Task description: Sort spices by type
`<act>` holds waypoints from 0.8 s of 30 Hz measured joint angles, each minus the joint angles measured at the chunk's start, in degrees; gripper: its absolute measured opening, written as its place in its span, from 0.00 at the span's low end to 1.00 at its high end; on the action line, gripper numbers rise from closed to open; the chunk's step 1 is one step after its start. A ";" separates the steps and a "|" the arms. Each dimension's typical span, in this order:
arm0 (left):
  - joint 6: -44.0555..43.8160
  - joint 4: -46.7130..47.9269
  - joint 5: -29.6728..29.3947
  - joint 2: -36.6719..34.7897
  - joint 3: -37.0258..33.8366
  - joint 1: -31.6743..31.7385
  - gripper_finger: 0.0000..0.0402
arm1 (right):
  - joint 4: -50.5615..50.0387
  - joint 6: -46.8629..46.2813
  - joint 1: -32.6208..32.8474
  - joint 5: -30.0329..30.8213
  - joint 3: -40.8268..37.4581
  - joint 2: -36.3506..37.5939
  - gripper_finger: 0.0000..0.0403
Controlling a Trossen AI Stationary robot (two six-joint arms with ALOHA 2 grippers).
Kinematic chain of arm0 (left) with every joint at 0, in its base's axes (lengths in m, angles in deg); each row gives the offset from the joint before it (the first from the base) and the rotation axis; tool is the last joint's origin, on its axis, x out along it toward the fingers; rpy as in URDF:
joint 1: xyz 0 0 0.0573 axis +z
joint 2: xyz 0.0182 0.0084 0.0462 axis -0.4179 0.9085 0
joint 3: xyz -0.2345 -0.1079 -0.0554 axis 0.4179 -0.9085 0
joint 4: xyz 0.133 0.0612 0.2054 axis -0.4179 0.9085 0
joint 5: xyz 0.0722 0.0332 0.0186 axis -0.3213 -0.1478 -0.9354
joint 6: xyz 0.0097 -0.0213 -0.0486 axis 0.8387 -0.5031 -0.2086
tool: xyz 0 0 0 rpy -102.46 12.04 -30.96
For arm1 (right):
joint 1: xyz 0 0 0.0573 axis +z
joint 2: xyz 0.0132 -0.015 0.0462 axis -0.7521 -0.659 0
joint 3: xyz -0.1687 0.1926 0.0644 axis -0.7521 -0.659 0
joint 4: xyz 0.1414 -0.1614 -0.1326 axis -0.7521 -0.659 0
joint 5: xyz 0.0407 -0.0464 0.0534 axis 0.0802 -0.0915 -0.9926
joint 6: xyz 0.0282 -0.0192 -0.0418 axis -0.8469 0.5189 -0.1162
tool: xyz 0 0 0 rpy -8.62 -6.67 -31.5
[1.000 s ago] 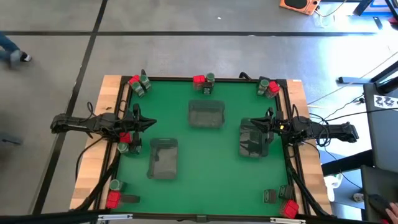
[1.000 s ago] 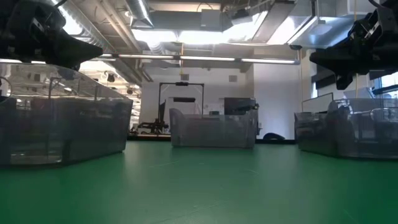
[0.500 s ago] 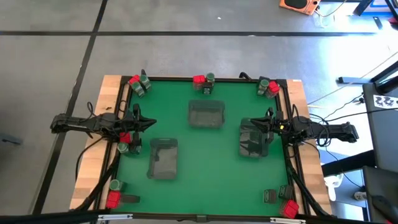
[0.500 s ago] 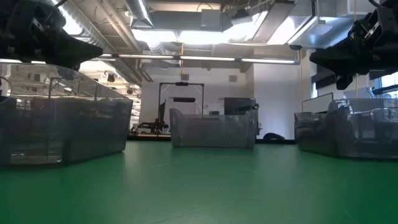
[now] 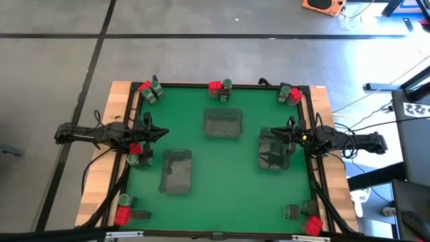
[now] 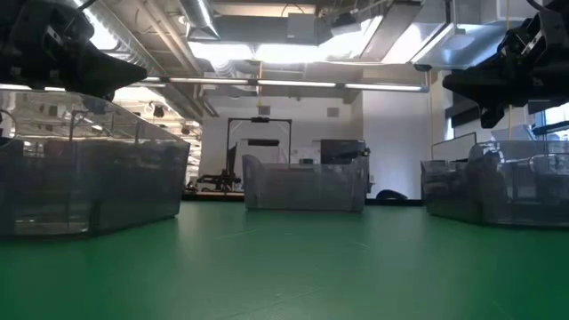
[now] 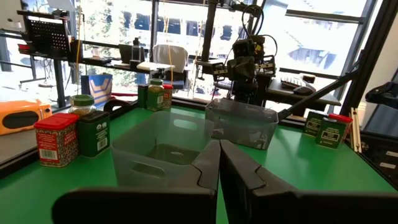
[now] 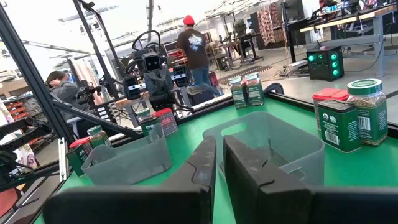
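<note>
High view: spices (image 5: 132, 216) sit in small clusters at the green table (image 5: 228, 195) edges and corners, labels unreadable. Left gripper (image 5: 163, 133) closed, empty, just beyond one tray (image 5: 177, 171). Right gripper (image 5: 272, 134) closed, empty, above another tray (image 5: 275, 149), partly hiding it.

Middle of the green surface (image 5: 222, 168) is blocked by three clear trays: back-centre tray (image 5: 222, 124), front-left tray (image 5: 177, 171), right tray (image 5: 274, 149).

Open lanes are seen between the trays, plus a wide bare strip along the front edge.

Spice clusters are confined to the rim: back-left corner (image 5: 150, 91), back-centre (image 5: 220, 87), back-right corner (image 5: 290, 93), front-left corner (image 5: 123, 210), front-right corner (image 5: 304, 219), and one group at the left edge (image 5: 136, 154).

Left claw (image 5: 164, 133) is held closed over the left edge, just beside that group. Right claw (image 5: 273, 135) is held closed above the right tray's rim.
</note>
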 joint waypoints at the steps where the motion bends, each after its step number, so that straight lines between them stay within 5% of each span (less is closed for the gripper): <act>1: 0.01 -0.01 0.00 -0.01 -0.01 0.00 0.02 | 0.00 -0.02 0.00 0.02 0.02 0.02 0.08; 18: 0.00 -0.01 0.00 -0.02 0.01 0.01 0.02 | 0.13 0.63 0.02 0.19 0.00 0.02 0.08; 24: 4.19 -0.29 -0.17 0.00 0.00 0.10 0.02 | 7.11 5.93 0.00 6.77 0.00 0.04 0.08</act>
